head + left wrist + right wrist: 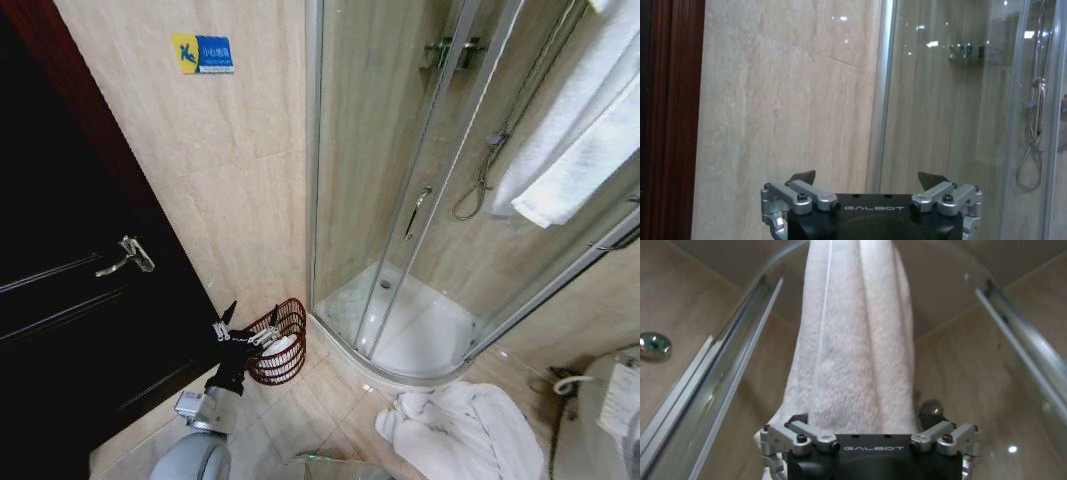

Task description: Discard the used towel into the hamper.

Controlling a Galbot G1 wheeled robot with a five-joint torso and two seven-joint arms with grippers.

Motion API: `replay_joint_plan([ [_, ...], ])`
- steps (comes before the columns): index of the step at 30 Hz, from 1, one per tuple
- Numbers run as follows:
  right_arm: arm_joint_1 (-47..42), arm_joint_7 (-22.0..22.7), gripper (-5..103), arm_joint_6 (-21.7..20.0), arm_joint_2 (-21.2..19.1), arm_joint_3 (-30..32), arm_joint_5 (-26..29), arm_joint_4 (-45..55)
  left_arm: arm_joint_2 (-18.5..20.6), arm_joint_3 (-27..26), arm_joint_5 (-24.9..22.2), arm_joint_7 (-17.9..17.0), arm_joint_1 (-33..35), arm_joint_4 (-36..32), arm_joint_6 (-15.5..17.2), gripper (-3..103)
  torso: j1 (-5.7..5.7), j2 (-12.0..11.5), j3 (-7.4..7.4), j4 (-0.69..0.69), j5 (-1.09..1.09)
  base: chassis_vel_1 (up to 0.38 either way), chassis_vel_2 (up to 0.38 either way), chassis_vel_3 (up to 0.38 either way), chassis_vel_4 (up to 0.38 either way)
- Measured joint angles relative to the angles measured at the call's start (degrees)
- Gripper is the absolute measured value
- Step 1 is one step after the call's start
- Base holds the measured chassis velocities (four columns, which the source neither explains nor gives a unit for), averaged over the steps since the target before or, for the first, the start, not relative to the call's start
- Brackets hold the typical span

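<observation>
Left gripper [243, 325] seen low by dark door [60, 330], fingers spread wide, nothing held, just beside hamper [285, 345]. Hamper stood on tiled floor against wall, next to shower enclosure [400, 250] (white item visible inside hamper).

Right gripper [867, 432] open around hanging white towel [853, 350], towel gathered between fingers. Second towel [460, 430] heaped on floor near shower base.
</observation>
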Motion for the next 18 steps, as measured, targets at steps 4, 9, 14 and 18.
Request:
replay_joint_plan([
  [4,1.58,-1.25,100,-0.44,0.49,-2.70,0.00,-1.20,0.00,0.00,0.00,0.00,0.00,0.00,0.00,100,0.00,0.00,0.00,0.00,-0.01,0.000,0.000,0.000,0.000],
  [9,2.88,-3.00,100,-0.63,1.99,-5.49,-0.82,-2.32,0.00,0.00,0.00,0.00,0.00,0.00,0.00,100,0.00,0.00,0.00,0.02,-0.01,0.000,0.000,0.000,0.000],
  [14,3.26,-3.82,89,-0.38,2.79,-5.89,-2.39,-3.46,0.00,0.00,0.00,0.00,0.00,0.00,0.00,100,0.00,0.00,0.00,0.00,0.00,0.000,0.000,0.000,0.000],
  [18,3.35,-4.08,78,-0.21,3.29,-5.90,-3.06,-3.43,0.00,0.00,0.00,0.00,0.00,0.00,0.00,100,0.00,0.00,0.00,0.00,0.00,0.000,0.000,0.000,0.000],
])
